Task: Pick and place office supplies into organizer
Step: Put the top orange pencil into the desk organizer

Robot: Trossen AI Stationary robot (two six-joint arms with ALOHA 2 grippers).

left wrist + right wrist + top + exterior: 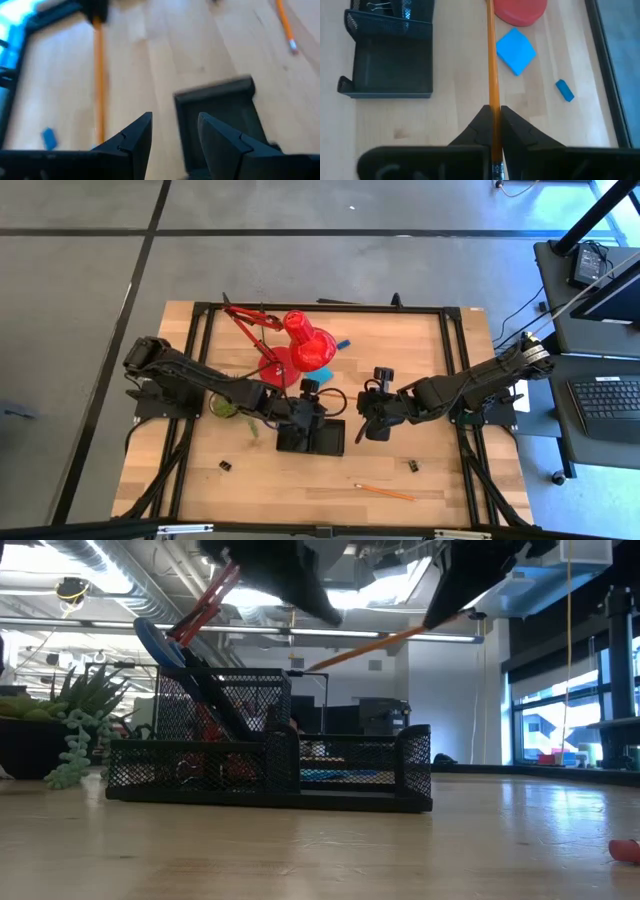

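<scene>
The black mesh organizer (311, 439) sits on the table's near middle, and blue-handled scissors (160, 642) stand in its tall cup (222, 730). My right gripper (495, 117) hovers just right of the organizer (385, 55), shut on an orange pencil (492, 60). My left gripper (175, 132) is open and hangs over the organizer (220, 117), touching nothing. A second pencil (385, 492) lies near the table's front edge. The blue note pad (516, 50) and blue eraser (564, 90) lie by the red lamp's base (520, 10). Two binder clips (225, 466) (412, 466) rest on the wood. My right gripper pinches the orange pencil between its two fingers (480, 127). The pencil runs along the fingers, and most of its shaft (493, 95) sticks out past the tips. It is lifted clear and reaches left, with its tip (312, 667) in the air beyond the tray.
The red desk lamp (300, 340) stands just beyond the organizer, with its arm stretching to the far left. A green potted plant (222, 405) sits left of the organizer under the left arm. Bare wood lies to the near left and near right.
</scene>
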